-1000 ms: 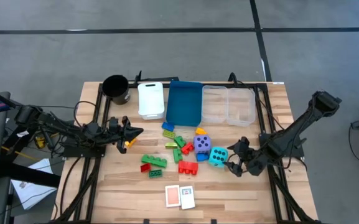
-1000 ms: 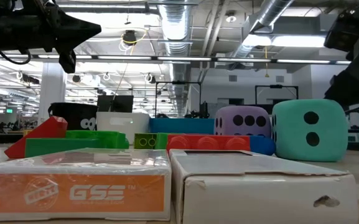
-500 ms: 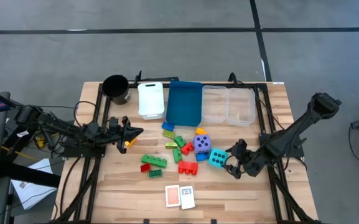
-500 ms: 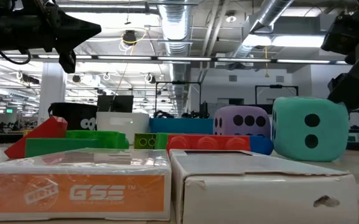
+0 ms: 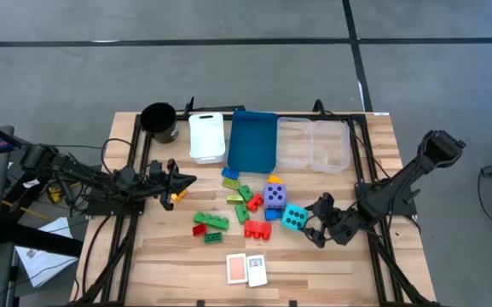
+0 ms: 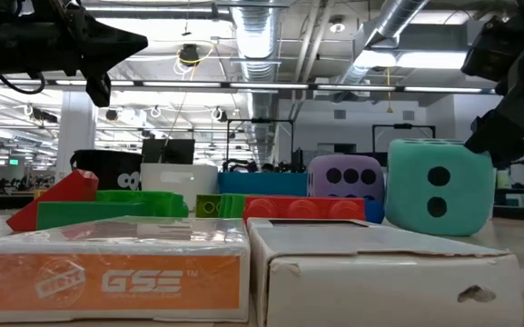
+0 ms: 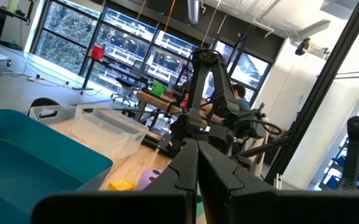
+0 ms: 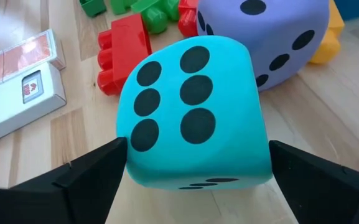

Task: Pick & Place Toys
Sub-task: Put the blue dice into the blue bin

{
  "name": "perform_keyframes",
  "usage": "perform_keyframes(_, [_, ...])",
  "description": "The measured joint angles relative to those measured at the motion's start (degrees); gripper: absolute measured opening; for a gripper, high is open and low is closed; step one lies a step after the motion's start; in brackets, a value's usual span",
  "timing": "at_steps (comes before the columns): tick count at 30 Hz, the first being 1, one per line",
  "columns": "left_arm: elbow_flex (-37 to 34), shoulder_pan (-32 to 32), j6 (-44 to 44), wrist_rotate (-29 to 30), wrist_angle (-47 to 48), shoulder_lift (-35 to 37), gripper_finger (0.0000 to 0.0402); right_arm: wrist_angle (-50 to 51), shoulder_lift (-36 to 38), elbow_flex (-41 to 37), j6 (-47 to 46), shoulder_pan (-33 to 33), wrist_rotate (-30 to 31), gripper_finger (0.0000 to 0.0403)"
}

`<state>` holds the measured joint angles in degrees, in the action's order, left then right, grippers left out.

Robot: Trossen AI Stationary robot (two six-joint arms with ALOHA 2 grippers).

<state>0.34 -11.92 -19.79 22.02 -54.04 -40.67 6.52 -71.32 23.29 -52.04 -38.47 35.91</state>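
A cyan die (image 5: 294, 218) with black dots sits on the table right of centre, turned askew, against a purple die (image 5: 274, 196). My right gripper (image 5: 308, 223) is open, with one finger on each side of the cyan die (image 8: 195, 118). Left of the dice lie red (image 5: 257, 228), green (image 5: 211, 222), blue (image 5: 230, 176) and yellow (image 5: 275, 180) bricks. Two card boxes lie near the front edge. My left gripper (image 5: 190, 180) hangs shut above the table's left part, holding nothing. My right gripper straddles the cyan die, one fingertip (image 8: 114, 152) at one side face and the other fingertip (image 8: 280, 152) at the opposite side face. The fingers slant down from the table's right side. The die stands on the table, its far side against the purple die (image 8: 272, 37).
Along the far edge stand a black cup (image 5: 159, 121), a white bin (image 5: 206, 136), a blue bin (image 5: 253, 141) and clear bins (image 5: 314, 143). Bare wood lies at the front right and front left.
My right gripper has moved down and toward the table's left, around the cyan die. The die has slid a little toward the left and turned askew. The purple die has been nudged left.
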Motion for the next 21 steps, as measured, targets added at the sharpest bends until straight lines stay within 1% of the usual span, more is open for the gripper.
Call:
perform_keyframes(4, [0.00, -0.01, 0.00, 0.00, 0.00, 0.00, 0.0000, 0.18, 0.63, -0.04, -0.01, 0.92, -0.82, 0.0355])
perform_keyframes(10, [0.00, -0.01, 0.00, 0.00, 0.00, -0.01, 0.0000, 0.43, 0.57, 0.90, 0.13, 1.46, -0.80, 0.0282])
perform_keyframes(13, [0.00, 0.00, 0.00, 0.00, 0.00, 0.01, 0.0000, 0.73, 0.52, 1.73, 1.45, 1.48, -0.73, 0.0252])
perform_keyframes(18, [0.00, 0.00, 0.00, 0.00, 0.00, -0.01, 0.0000, 1.02, 0.44, 3.15, 4.31, 1.50, -0.27, 0.0220])
perform_keyframes(21, [0.00, -0.02, 0.00, 0.00, 0.00, 0.00, 0.0000, 1.96, 0.33, 4.78, 8.19, 1.55, -0.28, 0.0208])
